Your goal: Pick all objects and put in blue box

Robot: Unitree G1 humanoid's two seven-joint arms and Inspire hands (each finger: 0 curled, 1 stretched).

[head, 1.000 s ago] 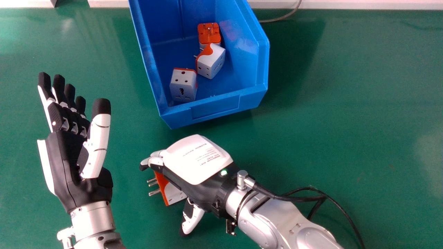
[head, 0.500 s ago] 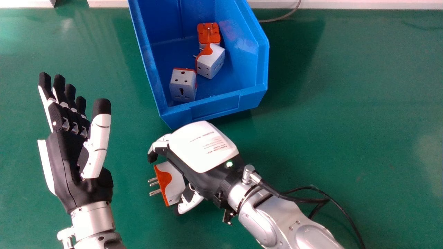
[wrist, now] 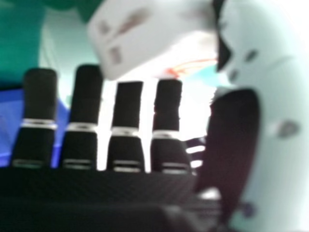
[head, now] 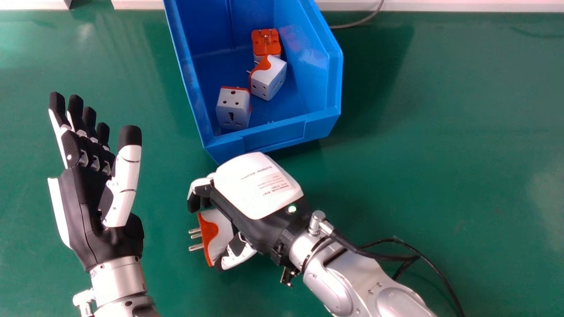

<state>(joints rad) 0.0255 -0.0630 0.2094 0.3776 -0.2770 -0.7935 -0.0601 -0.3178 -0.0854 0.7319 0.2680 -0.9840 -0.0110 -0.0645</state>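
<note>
In the head view, my right hand [head: 255, 187] is low over the green table in front of the blue box [head: 273, 137], palm down. Its curled fingers and thumb pinch a white and orange plug adapter [head: 219, 229], whose metal pins point left. In the right hand view the same adapter [wrist: 145, 36] lies between the fingertips of my right hand [wrist: 127, 104] and its thumb. Three like adapters rest inside the box: one near its front [head: 233, 108], one mid-box [head: 269, 78], one behind that [head: 265, 43]. At the left my left hand [head: 83, 193] stays open, fingers straight.
The green table [head: 440, 132] stretches to the right of the box. A black cable [head: 434, 268] loops beside my right forearm. A thin grey cable [head: 363, 20] runs behind the box, near the pale edge at the back.
My right hand has shifted toward the box, its thumb has moved in, and its fingers have closed on the adapter, which has turned slightly. The left hand and the adapters in the box have kept still.
</note>
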